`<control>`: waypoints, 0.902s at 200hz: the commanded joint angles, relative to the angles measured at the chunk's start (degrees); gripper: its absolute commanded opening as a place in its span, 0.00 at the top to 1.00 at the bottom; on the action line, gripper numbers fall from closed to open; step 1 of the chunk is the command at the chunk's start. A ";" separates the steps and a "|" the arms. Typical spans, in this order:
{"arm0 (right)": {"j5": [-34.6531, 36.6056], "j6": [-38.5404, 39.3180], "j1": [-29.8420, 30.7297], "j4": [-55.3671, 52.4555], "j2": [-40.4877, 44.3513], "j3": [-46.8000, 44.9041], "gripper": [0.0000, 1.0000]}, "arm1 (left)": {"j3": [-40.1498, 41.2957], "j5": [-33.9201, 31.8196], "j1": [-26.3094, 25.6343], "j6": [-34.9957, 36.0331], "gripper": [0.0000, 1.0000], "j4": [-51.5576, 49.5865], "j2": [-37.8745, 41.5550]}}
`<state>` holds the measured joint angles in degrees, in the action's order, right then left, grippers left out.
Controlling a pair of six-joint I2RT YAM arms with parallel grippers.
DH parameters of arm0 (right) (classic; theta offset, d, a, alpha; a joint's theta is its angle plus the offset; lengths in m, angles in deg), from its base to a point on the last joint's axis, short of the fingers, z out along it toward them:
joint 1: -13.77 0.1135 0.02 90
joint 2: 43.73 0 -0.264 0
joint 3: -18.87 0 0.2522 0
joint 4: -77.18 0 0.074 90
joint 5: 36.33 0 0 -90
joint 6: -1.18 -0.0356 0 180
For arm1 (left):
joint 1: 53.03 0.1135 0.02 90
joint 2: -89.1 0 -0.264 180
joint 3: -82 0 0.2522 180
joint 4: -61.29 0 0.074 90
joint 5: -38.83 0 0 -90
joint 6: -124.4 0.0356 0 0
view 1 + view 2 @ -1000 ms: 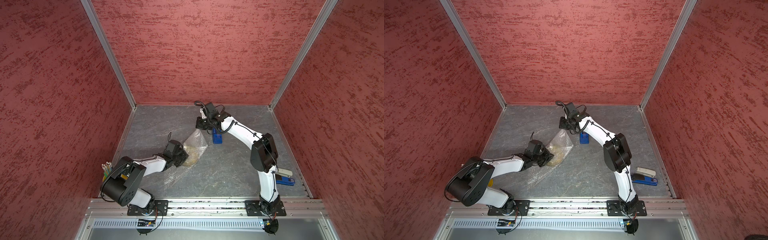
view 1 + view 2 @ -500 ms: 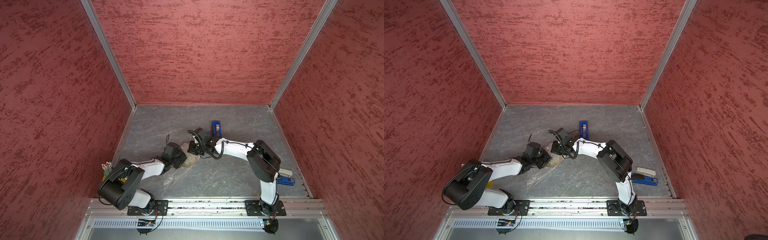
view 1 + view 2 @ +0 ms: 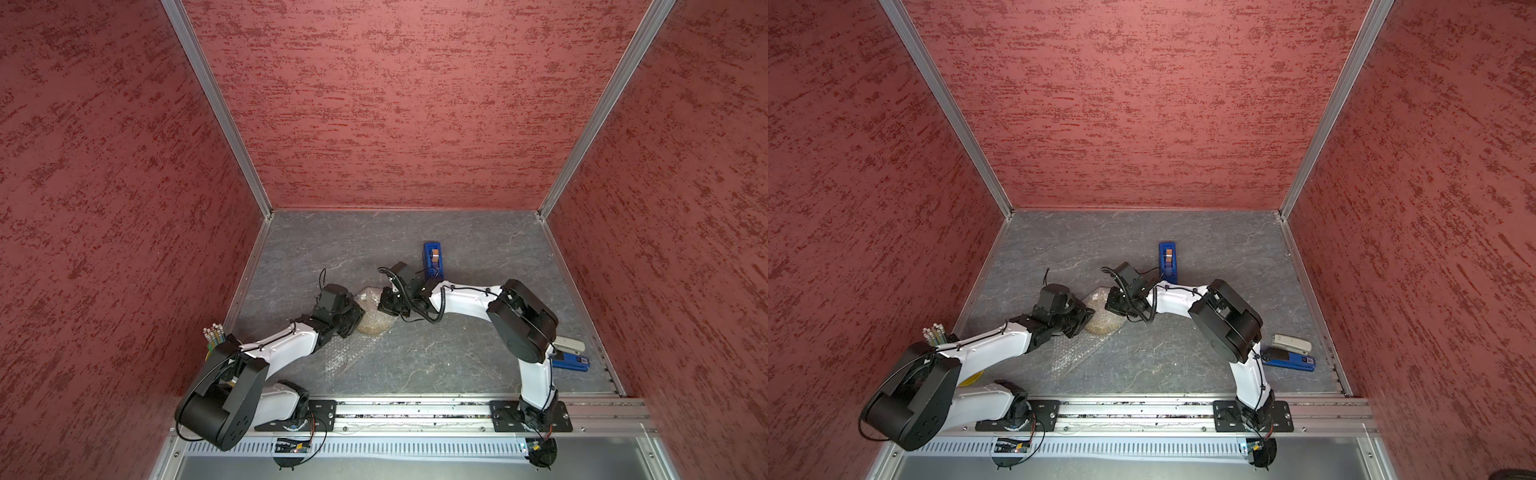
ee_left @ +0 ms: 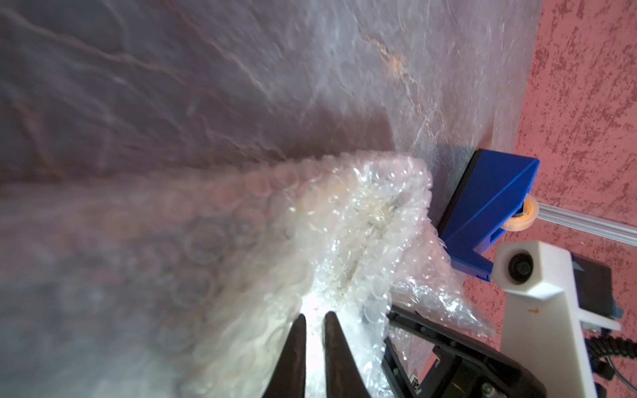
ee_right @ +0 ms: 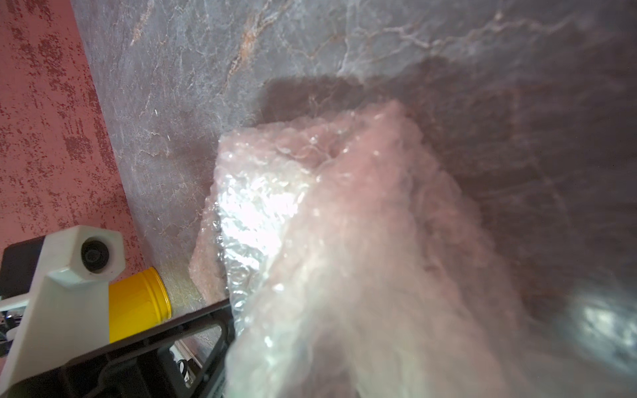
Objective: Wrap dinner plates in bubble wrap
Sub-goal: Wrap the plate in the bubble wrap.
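The bubble wrap (image 3: pixel 369 300) (image 3: pixel 1098 305) lies bunched over the dinner plate (image 3: pixel 374 328) (image 3: pixel 1102 328), which shows only as a yellowish patch through it. A loose tail of wrap (image 3: pixel 345 357) trails toward the front. At the bundle's left side my left gripper (image 3: pixel 357 319) (image 3: pixel 1086 318) (image 4: pixel 313 315) is shut on a fold of wrap, its dark fingertips nearly together. Against the bundle's far right side sits my right gripper (image 3: pixel 388 304) (image 3: pixel 1117 303), shut. In the right wrist view the wrap (image 5: pixel 344 241) rises over the lens and hides its fingers.
A blue tape dispenser (image 3: pixel 433 259) (image 3: pixel 1168 259) (image 4: pixel 489 206) stands just behind the right wrist. A blue and grey stapler (image 3: pixel 570 353) (image 3: pixel 1289 353) lies by the right wall. A yellow pencil cup (image 3: pixel 214 336) (image 5: pixel 138 303) stands at the front left. Red walls enclose the grey floor.
The right gripper swung from the back near the tape dispenser down to the left gripper, carrying the wrap's raised far corner over the plate. The left arm's elbow swung toward the front left, and its gripper moved slightly left.
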<state>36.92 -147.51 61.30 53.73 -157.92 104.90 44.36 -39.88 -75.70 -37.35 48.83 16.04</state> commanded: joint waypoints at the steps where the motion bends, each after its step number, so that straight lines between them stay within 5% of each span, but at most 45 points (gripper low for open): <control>1: 0.79 0.12 -0.07 -0.63 0.12 2.18 1.00 | 2.47 -0.32 0.87 0.93 0.89 -0.46 -1.18; 60: -2.32 4.64 1.92 -7.05 1.08 11.63 1.00 | 3.92 0.49 0.48 0.55 0.93 2.65 -2.37; 180: -8.74 2.04 3.85 -6.44 -9.73 9.05 1.00 | 6.39 -1.36 -0.44 -5.07 0.93 3.77 6.40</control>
<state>28.61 -143.95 64.95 49.00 -166.44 116.31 50.48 -39.79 -76.05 -40.24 54.16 18.27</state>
